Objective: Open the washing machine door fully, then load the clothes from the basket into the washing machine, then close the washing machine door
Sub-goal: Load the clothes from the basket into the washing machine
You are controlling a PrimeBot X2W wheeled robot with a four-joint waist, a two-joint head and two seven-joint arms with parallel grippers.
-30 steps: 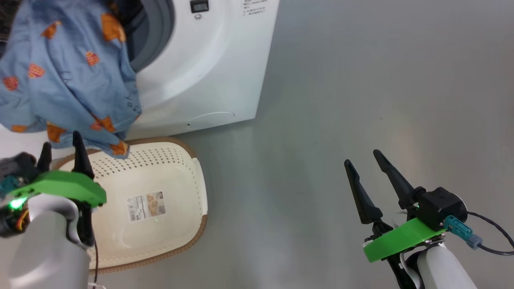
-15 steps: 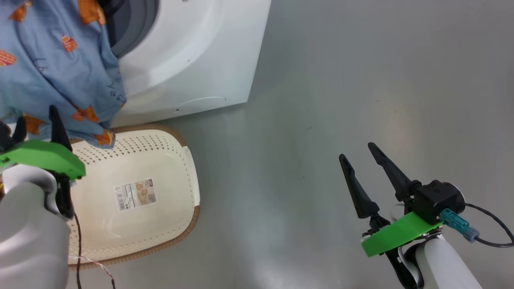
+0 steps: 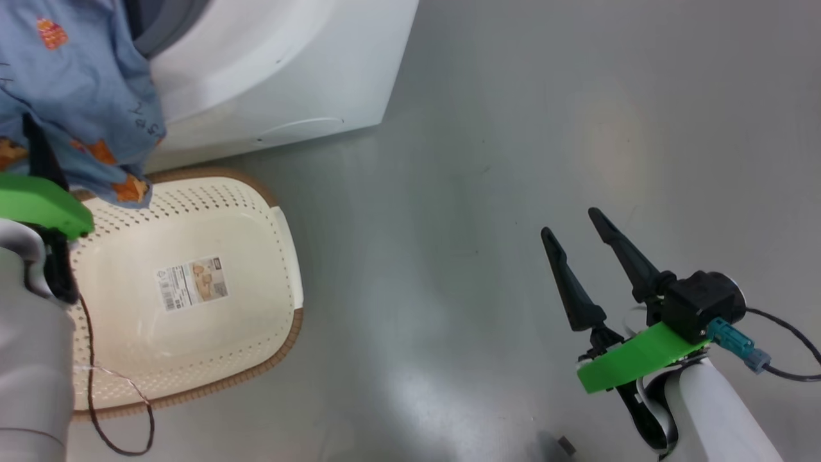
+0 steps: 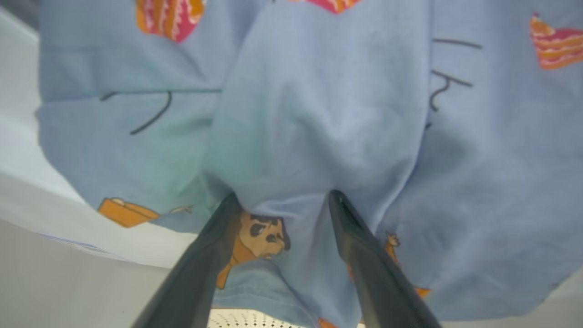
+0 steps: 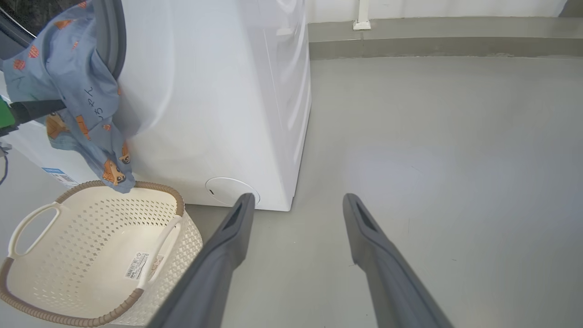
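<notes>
Clothes (image 4: pixel 319 114) hang from washer (image 3: pixel 276 58) mouth, long axis vert., hem over basket (image 3: pixel 192 199) far rim; L gripper (image 4: pixel 283 197) spread, tips just under low fold, is nearer; R gripper (image 3: pixel 569 221) spread, well apart over floor (image 3: pixel 481 128).

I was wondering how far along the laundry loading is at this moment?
Done: the basket is empty, its label showing. In hand: the clothes hang out of the washing machine, draped down its front, with the open left hand nosing into the fabric; the right hand hovers open over the floor. Left: push the clothes fully in, then close the door.
</notes>
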